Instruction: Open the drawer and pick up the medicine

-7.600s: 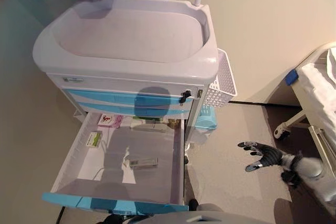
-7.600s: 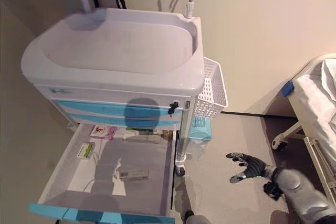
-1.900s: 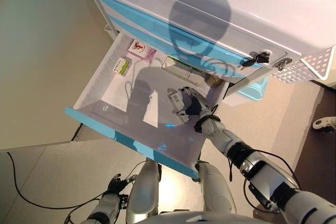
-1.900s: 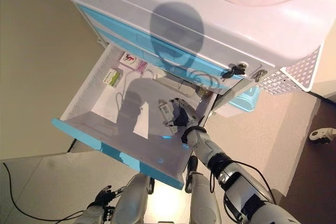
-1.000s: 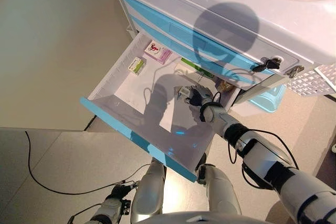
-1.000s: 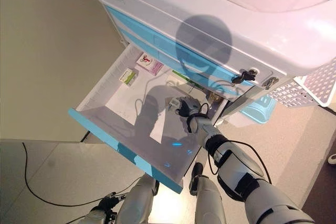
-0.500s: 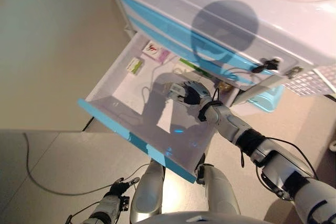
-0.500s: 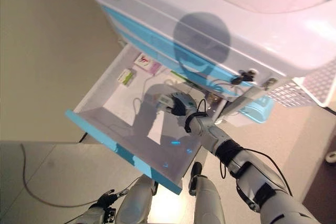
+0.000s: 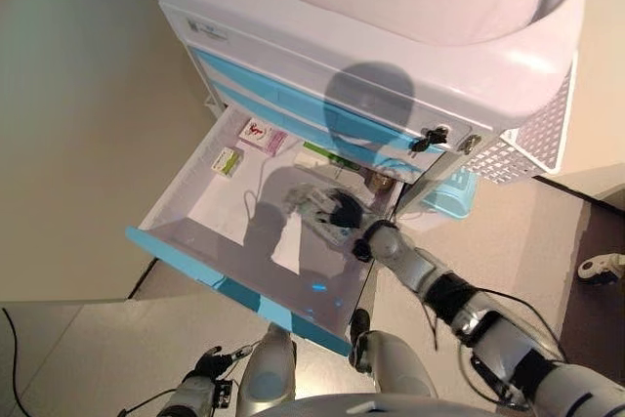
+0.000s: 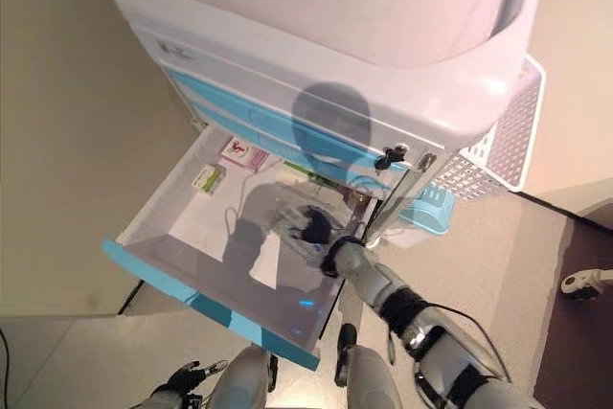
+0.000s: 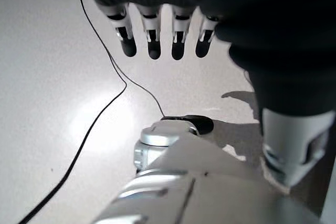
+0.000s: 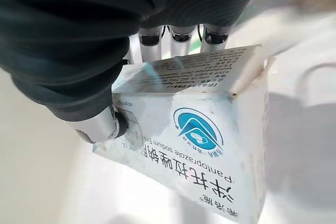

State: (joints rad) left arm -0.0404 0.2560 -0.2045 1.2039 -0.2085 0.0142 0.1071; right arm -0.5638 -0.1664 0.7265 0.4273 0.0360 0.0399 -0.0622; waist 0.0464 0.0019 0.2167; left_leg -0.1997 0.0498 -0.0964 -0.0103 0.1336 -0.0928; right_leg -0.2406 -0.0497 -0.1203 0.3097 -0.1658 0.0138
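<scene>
Reaching into the open drawer (image 9: 186, 204) of the white and blue cart (image 9: 410, 36), the right hand (image 9: 337, 214) has its fingers (image 12: 181, 38) and thumb clamped on the white medicine box (image 12: 199, 129), which sits in that grip above the drawer's floor toward its right side. Two small packets, a pink one (image 9: 257, 133) and a green one (image 9: 227, 161), lie at the drawer's far left corner. Down by the floor, the left hand (image 11: 168, 3) hangs with its fingers straight and apart, holding nothing.
</scene>
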